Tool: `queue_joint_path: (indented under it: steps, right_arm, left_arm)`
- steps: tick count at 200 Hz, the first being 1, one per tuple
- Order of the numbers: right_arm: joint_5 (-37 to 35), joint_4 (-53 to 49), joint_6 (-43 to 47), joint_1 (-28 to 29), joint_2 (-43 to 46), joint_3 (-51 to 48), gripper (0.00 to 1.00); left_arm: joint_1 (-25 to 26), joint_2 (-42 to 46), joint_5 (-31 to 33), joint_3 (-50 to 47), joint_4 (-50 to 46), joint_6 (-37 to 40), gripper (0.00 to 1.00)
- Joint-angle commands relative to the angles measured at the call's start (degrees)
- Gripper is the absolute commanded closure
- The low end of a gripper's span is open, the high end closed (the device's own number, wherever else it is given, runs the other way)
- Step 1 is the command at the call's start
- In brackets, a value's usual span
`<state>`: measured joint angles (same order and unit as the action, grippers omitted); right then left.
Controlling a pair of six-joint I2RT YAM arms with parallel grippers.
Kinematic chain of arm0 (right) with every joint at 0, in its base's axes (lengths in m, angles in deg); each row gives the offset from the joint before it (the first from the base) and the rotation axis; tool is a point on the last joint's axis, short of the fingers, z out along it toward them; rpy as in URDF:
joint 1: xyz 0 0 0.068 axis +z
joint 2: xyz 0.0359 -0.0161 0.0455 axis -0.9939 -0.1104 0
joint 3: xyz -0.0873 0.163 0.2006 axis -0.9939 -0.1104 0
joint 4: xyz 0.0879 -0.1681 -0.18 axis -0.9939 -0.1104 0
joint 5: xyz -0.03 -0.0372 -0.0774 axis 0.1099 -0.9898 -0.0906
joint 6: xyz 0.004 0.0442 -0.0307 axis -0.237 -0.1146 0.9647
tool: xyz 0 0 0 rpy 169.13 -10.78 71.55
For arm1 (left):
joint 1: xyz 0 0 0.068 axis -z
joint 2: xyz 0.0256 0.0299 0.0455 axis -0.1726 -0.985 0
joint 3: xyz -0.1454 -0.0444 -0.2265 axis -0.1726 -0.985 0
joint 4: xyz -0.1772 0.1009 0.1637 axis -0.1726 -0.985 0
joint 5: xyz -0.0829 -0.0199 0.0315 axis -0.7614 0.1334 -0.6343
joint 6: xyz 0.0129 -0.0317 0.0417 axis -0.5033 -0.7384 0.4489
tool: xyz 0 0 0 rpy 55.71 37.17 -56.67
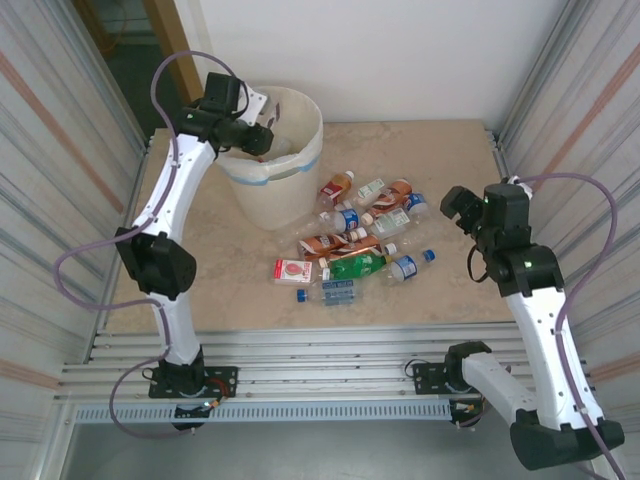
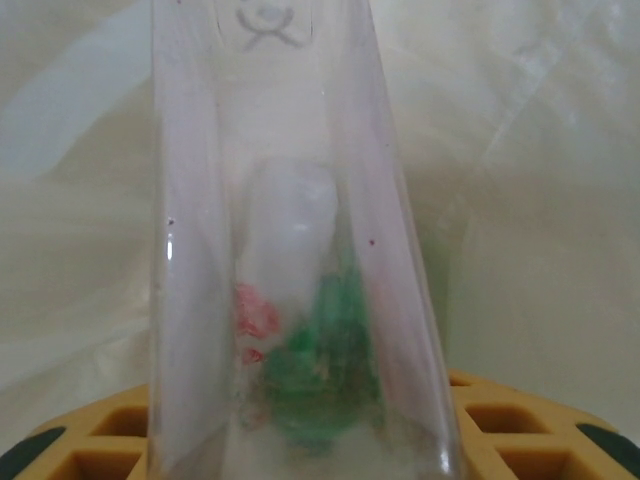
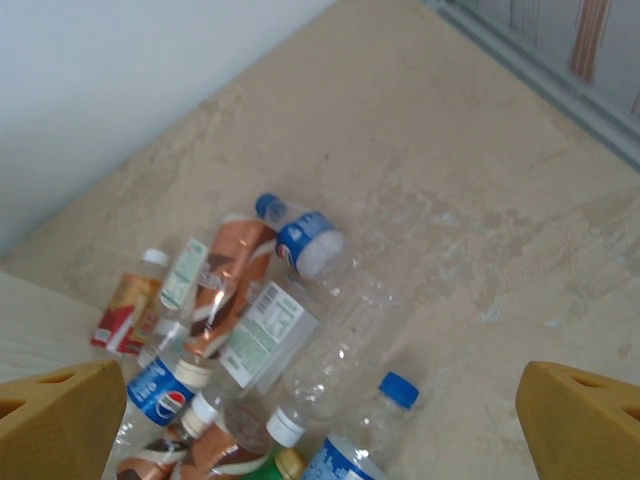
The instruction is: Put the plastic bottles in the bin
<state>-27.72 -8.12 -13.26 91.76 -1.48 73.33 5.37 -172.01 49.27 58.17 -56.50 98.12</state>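
My left gripper point(image 1: 262, 140) hangs over the mouth of the cream-white bin point(image 1: 272, 196), opening around a clear plastic bottle point(image 2: 290, 250) with a green and red label. In the left wrist view that bottle rises from between my yellow fingers point(image 2: 520, 425), with the bin's pale bag point(image 2: 540, 200) behind it. Several more plastic bottles point(image 1: 355, 240) lie in a heap mid-table, right of the bin. My right gripper point(image 1: 456, 206) hovers open just right of the heap. In the right wrist view its fingertips point(image 3: 60, 415) straddle a blue-capped bottle point(image 3: 375, 430) and a clear one point(image 3: 345, 345) below.
Corrugated metal walls close both sides, and a white wall stands behind. Slotted aluminium rails point(image 1: 330, 360) run along the near edge by the arm bases. A flattened red-labelled bottle point(image 1: 293, 270) lies at the heap's left end. Bare tabletop point(image 1: 430, 150) stretches to the back right.
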Motion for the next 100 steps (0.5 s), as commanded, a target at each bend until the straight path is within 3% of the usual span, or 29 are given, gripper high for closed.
queue_joint_path:
  steps: [1,41,100]
  right_arm:
    - [3.8,-2.6,-1.6,-0.9,-1.0,-3.0,0.01]
    - [7.1,-0.7,-4.1,-1.0,-1.2,-9.6,0.01]
    - [11.5,3.1,-7.8,-0.7,-1.8,-17.3,0.04]
  left_arm:
    - [-0.4,0.1,1.6,2.4,-1.9,0.6,0.47]
    - [-0.4,0.7,2.0,3.0,-1.6,-0.7,0.3]
    - [-0.3,5.4,1.8,2.2,0.3,-4.0,0.25]
